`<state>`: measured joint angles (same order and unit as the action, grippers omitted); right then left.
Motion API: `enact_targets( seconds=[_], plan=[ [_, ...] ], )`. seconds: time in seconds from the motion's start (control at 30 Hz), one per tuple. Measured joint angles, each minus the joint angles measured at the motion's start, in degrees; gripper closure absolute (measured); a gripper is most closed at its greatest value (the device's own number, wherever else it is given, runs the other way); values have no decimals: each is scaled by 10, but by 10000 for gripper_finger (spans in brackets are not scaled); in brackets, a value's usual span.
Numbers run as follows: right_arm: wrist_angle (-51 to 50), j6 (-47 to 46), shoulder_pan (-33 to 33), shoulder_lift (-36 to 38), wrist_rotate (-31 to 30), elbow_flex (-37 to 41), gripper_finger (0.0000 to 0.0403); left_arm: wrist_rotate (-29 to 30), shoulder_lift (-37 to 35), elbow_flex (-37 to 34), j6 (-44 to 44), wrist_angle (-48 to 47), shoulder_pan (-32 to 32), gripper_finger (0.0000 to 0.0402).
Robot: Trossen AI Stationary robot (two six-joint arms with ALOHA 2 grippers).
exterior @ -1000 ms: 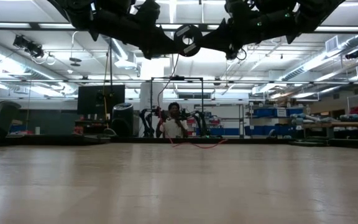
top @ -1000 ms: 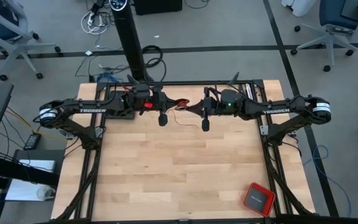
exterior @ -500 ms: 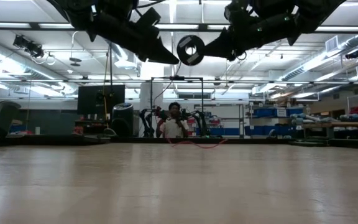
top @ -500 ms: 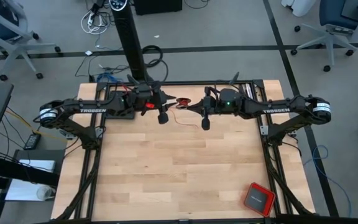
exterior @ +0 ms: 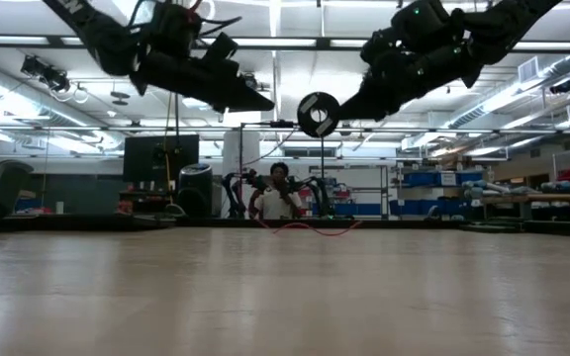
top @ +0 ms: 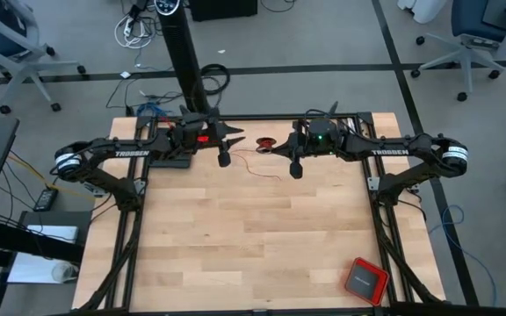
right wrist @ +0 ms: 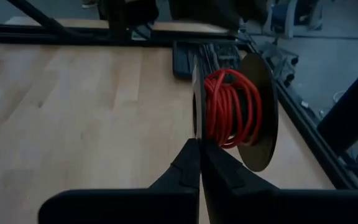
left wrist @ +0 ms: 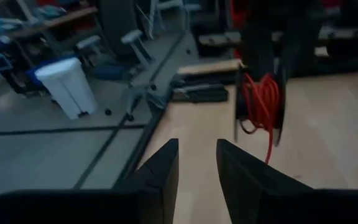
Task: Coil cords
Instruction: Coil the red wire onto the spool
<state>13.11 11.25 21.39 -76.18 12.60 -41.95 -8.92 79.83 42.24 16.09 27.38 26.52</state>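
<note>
A dark spool [right wrist: 232, 109] wound with the thin red cord hangs in the air over the table's far middle [top: 264, 143] [exterior: 318, 114]. My right gripper [right wrist: 201, 152] is shut on it, reaching in from the table's right [top: 278, 147]. A loose length of the cord [top: 257, 167] trails from the spool onto the wood. My left gripper [left wrist: 196, 158] stands open just left of the spool [top: 235, 135], its fingers pointing at the spool [left wrist: 260, 102] with a gap in between and nothing in its fingers. My right gripper pinches the rim of one spool flange [right wrist: 195, 127] between its two fingers. The fingers come from the table's right, slanting a little downward. The spool is lifted clear of the table with its flanges upright, and a strand of cord [left wrist: 269, 146] hangs slack below it.
A red square box with a dark top [top: 365, 280] lies near the table's front right corner. A black post [top: 185, 61] rises behind the far edge. In the low view a person [exterior: 278, 196] sits beyond the table.
My left gripper has opened, let go of the spool and drawn back toward the table's left and far edge, sinking a little. My right gripper keeps the spool and has carried it lower, slightly toward the table's right.
</note>
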Motion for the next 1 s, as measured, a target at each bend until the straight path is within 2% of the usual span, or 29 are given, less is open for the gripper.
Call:
enact_targets(
  seconds=[0.1, 0.2, 0.33, 0.57, 1.0],
  plan=[
    [22, 0, 12, -4, 10, 15, 403, 0, 0, -37, -30, 82, 12, 290],
    [72, -7, 18, -6, 18, 41, 403, 0, 0, -53, -53, 122, 13, 290],
    [132, -24, 16, -6, 31, 58, 403, -3, 0, -53, -62, 126, 11, 290],
    [178, -26, -5, -6, 33, 59, 403, -15, 4, -53, -78, 137, 0, 290],
    [205, -21, -21, -7, 13, 59, 403, -49, 5, -53, -92, 166, -20, 290]
  ],
)
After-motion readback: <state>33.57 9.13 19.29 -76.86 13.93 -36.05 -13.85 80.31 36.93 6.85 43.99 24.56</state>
